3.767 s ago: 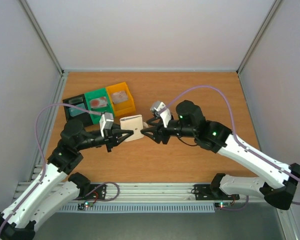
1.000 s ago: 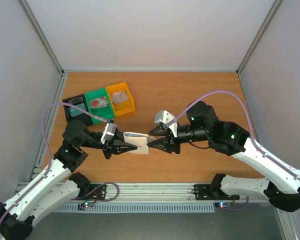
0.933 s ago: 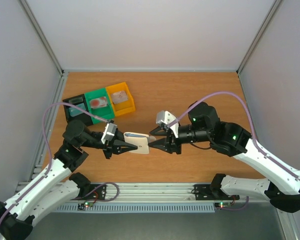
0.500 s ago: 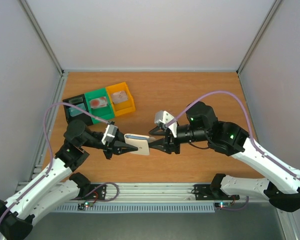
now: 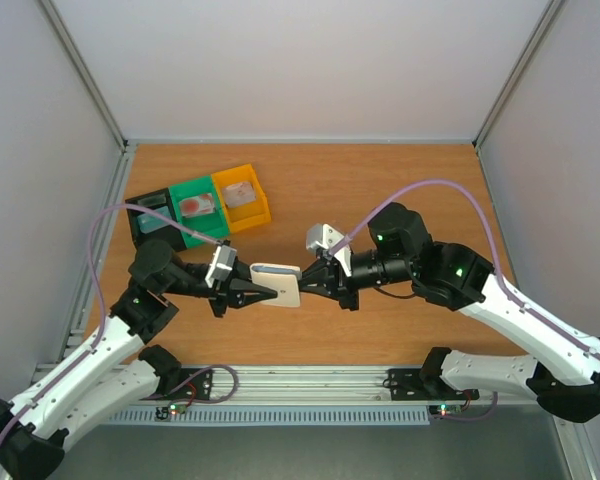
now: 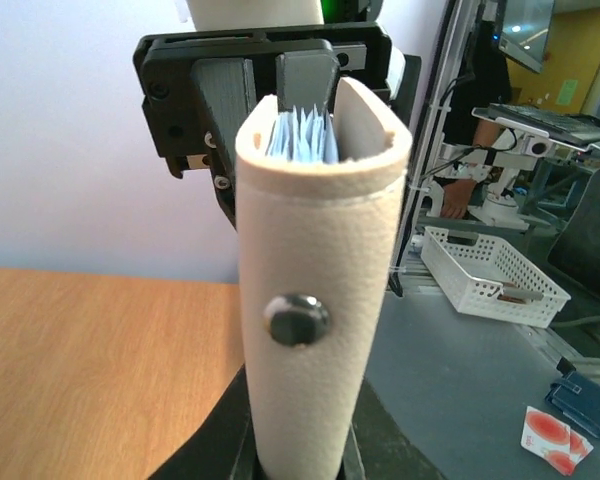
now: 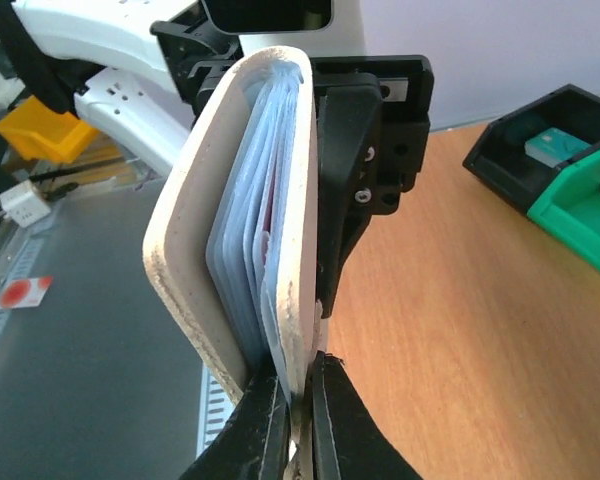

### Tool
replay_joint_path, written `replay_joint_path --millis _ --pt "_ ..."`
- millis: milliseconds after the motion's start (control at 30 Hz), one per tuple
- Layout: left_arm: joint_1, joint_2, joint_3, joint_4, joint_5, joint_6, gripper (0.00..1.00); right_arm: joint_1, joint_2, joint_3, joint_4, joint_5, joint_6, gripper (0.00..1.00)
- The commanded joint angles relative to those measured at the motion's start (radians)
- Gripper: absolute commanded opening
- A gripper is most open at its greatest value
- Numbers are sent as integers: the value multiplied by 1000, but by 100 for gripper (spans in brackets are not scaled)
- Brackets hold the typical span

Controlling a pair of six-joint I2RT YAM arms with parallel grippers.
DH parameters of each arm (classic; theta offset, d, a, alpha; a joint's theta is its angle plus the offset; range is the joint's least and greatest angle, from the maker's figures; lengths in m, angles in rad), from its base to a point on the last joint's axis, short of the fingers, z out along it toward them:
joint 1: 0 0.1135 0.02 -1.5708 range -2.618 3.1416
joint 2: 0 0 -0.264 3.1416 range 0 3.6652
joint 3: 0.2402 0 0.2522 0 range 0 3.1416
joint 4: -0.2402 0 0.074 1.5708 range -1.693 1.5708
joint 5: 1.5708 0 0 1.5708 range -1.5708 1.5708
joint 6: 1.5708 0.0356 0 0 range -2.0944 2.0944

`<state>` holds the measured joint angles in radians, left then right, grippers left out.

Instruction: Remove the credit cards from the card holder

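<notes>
Right gripper (image 5: 306,284) jaws, apart a moment ago, now pinched on open edge of card holder (image 5: 278,285), mid-frame above table (image 5: 380,180). Left gripper (image 5: 260,292) narrow, clamping holder's folded end. Credit cards (image 7: 248,245) inside: pale blue stack, pink sliver. Risk: pinch catches cover, not card, so pull drags holder from left grip. Unclear whether card caught; fingertips cut off at frame bottom.

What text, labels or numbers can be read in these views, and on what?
No readable text in any view.
card holder: blank outside, only a metal snap.
cards: only the edges show, any print is hidden.
red and white packet, left wrist view: too blurred to read.
green bin and yellow bin: contents too small to read.
</notes>
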<state>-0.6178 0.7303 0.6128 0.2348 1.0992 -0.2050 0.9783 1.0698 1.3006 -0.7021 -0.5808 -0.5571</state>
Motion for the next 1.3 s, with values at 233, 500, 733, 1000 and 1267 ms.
replay_joint_path --millis 233,500,733,1000,1267 --pt "-18 -20 -22 -128 -477 44 99 17 -16 29 -14 542 272 1" --pt "-18 -18 -37 -189 -655 168 99 37 201 248 -322 894 510 1" --pt "-18 -12 -44 -156 -676 141 99 51 246 289 -298 868 518 1" --pt "-19 2 -35 -149 -796 102 97 69 245 279 -227 725 466 1" --pt "-19 -20 -8 -220 -781 136 49 67 169 227 -173 640 386 1"
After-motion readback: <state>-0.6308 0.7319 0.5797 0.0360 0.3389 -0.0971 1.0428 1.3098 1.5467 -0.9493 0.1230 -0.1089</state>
